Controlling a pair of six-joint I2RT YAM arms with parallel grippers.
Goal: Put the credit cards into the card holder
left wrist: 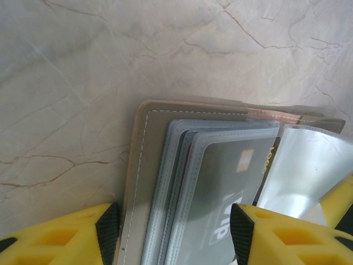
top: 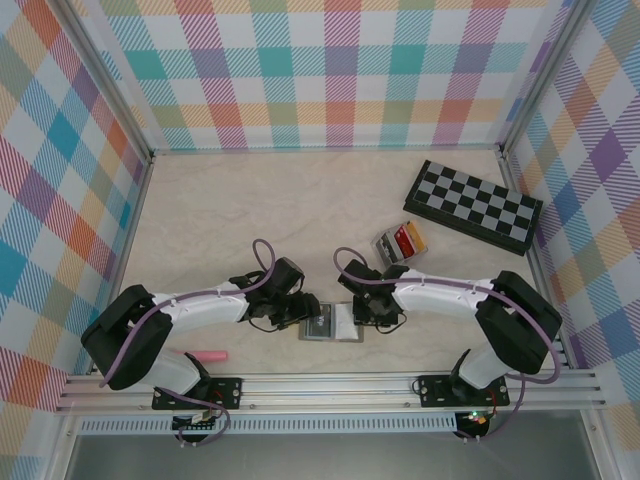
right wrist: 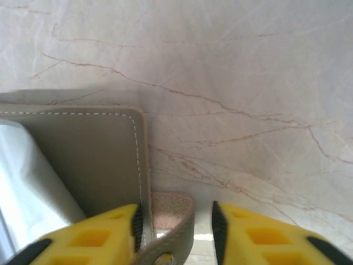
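Observation:
The grey card holder (top: 322,327) lies open on the table near the front edge, between my two grippers. My left gripper (top: 303,318) is at its left side and my right gripper (top: 362,315) at its right. In the left wrist view the left gripper (left wrist: 174,232) stands open astride the holder's left half (left wrist: 138,182). A grey credit card (left wrist: 226,187) sits there in a clear sleeve. The right gripper (right wrist: 175,229) is open around the holder's strap tab (right wrist: 171,212), beside the cover (right wrist: 83,154). More credit cards (top: 407,238), red and yellow, stand in a small tray.
The small tray (top: 386,247) stands right of centre. Behind it, by the right wall, lies a black-and-grey chequered board (top: 473,205). A pink object (top: 211,355) lies near the left arm's base. Plaid walls close the table on three sides.

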